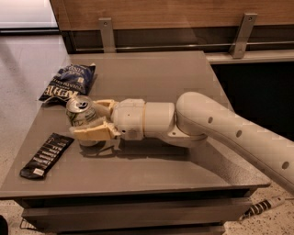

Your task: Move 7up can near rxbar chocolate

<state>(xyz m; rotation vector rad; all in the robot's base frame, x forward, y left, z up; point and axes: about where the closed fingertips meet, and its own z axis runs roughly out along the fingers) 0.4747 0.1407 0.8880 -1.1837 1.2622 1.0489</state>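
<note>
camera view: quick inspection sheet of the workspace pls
surface: grey table, flat top
job's things: 7up can held in the gripper, apart from the rxbar chocolate lying flat near the front left corner
clutter: blue chip bag behind the can
grippers: gripper shut on the can, over the table's left side
cables: striped cord on the floor, lower right
surroundings: wood panel with metal brackets behind

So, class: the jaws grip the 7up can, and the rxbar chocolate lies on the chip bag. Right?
No. The camera view shows the rxbar chocolate on the bare table, apart from the chip bag; the gripper, between them, holds the 7up can.
</note>
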